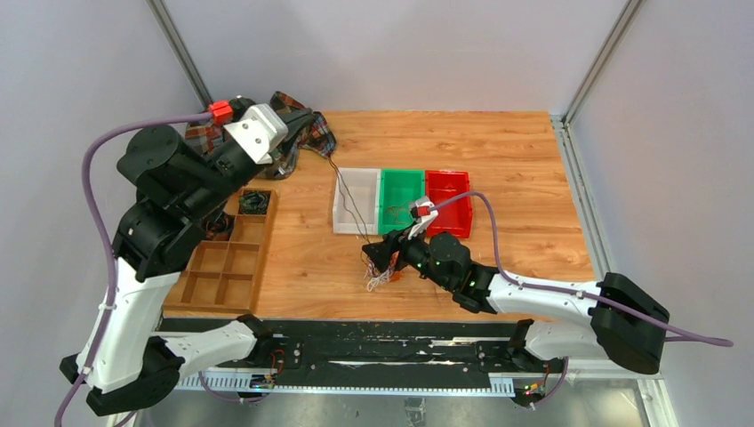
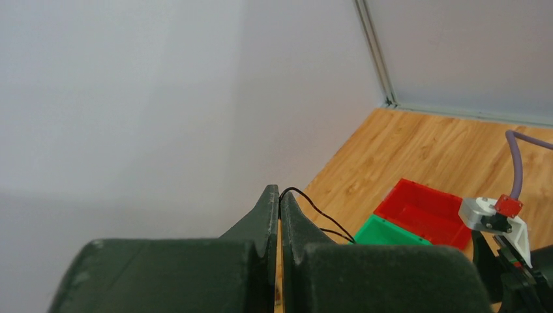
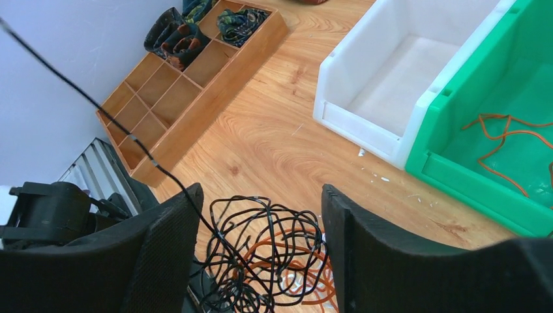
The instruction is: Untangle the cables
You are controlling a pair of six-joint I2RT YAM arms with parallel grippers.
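The cables are a small tangle of black, orange and white wires [image 1: 377, 272] on the table in front of the bins. In the right wrist view the tangle [image 3: 274, 251] lies between my right gripper's [image 3: 261, 241] open fingers, which stand on either side of it. My right gripper [image 1: 377, 255] sits low over the tangle. Black wire [image 1: 348, 200] [image 1: 325, 149] runs slack from the tangle up to my left gripper, raised at the back left. In the left wrist view my left gripper [image 2: 280, 193] is shut on this black wire [image 2: 314, 208] at its tips.
White [image 1: 341, 203], green [image 1: 400, 174] and red [image 1: 449, 175] bins stand side by side mid-table; orange wire [image 3: 505, 134] lies in the green one. A wooden compartment tray [image 1: 227, 260] with dark coiled rolls [image 1: 254, 201] is at the left. Plaid cloth [image 1: 320, 135] lies at the back left.
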